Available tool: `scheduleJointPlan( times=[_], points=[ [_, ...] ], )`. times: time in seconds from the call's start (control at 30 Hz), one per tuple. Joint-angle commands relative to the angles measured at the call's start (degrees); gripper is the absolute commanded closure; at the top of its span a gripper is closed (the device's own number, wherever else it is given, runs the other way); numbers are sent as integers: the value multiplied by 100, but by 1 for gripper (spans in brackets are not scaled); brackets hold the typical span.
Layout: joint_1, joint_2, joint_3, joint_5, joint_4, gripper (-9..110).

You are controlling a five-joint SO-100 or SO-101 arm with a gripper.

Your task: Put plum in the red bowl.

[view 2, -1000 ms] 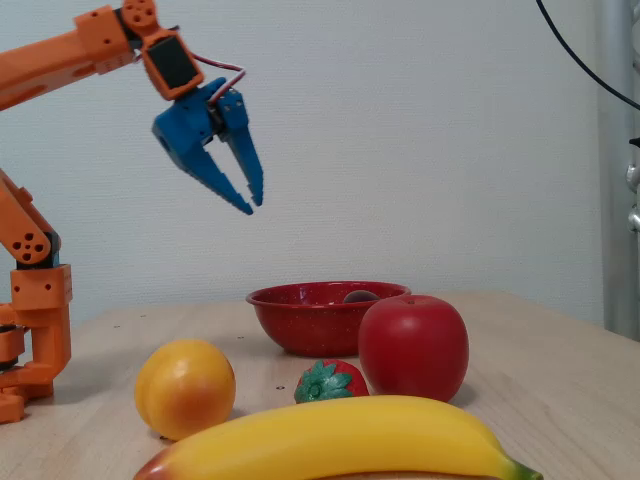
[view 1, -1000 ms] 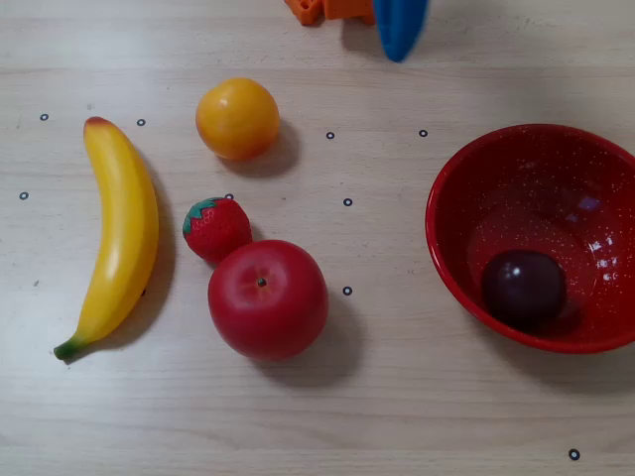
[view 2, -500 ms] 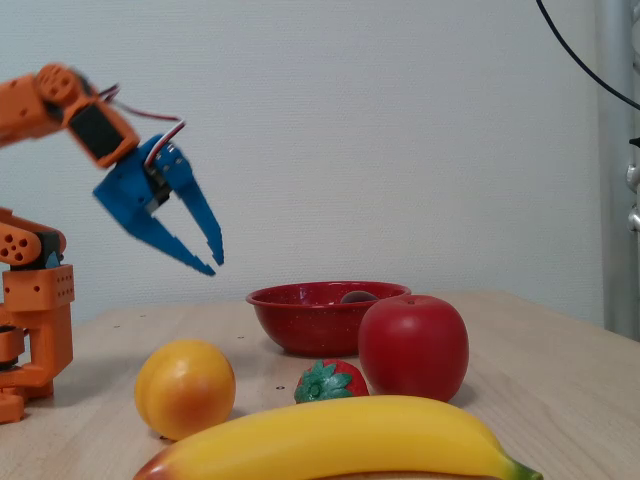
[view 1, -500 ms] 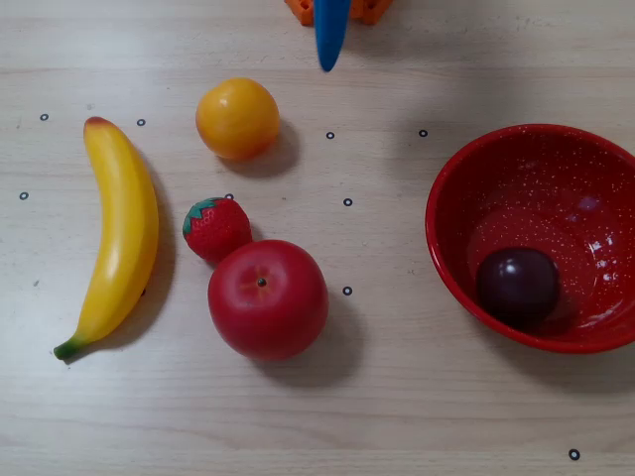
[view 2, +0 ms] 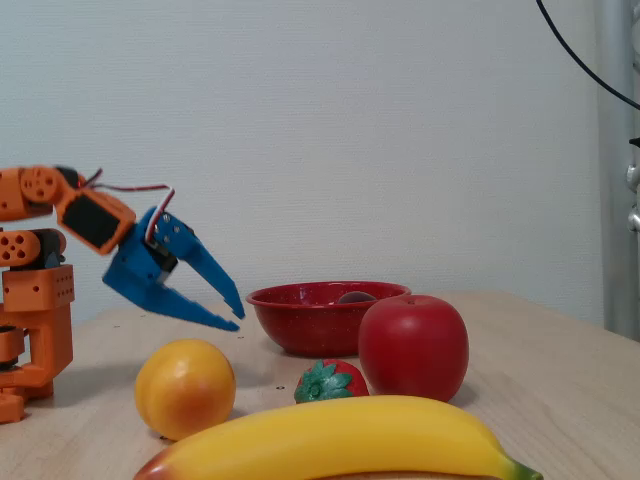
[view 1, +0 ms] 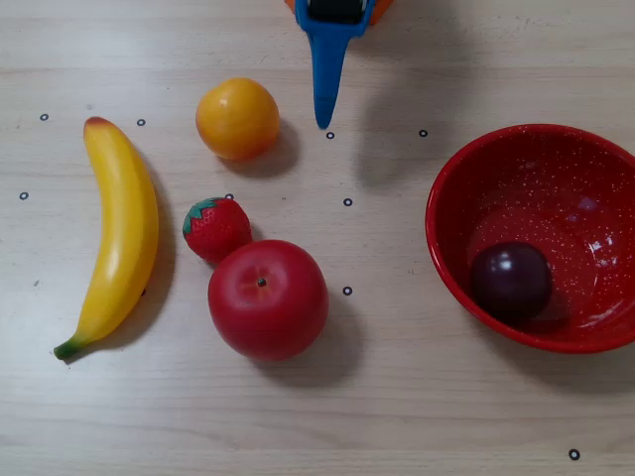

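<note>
Overhead view first: the plum [view 1: 510, 281] sits inside the red bowl [view 1: 466, 169] at the right of the frame, low on the near side of the bowl's floor, resting against the inner wall. It's small, round, so dark a purple it's nearly black, with a bright highlight on its glossy skin. The bowl is wide, shiny red, flecked with fine white speckles. Top centre, the blue gripper [view 1: 324, 121] pokes down into frame, well apart from the bowl, nothing in it; from above its fingers overlap, so the gap can't be read here. To the left lie the orange [view 1: 237, 118], the strawberry [view 1: 215, 227] touching the apple [view 1: 268, 298], and the banana [view 1: 116, 238] at far left.

Fixed view now, from table level: the gripper [view 2: 238, 313] hangs in the left half of the frame above the table, fingers parted in a moderate wedge, holding nothing. Only a dark sliver of the plum [view 2: 356, 297] peeks over the bowl rim [view 2: 300, 296] at mid-frame.

How it would handle, by my read: light, hard-skinned, slick, liable to roll or squirt out of a pinch. Take it across its widest middle, fingers square. By the look of things, the job's done.
</note>
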Motion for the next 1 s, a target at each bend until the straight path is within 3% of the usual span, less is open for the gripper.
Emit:
scheduleJointPlan(
  times=[0.0,0.13,0.53,0.97],
  points=[
    [-114,220,44,-88,-589,101],
    [-123,501,677,-26,-1248,101],
    [-53,642,686,-773,650,101],
    [-79,633,686,-1107,747,101]
  ],
)
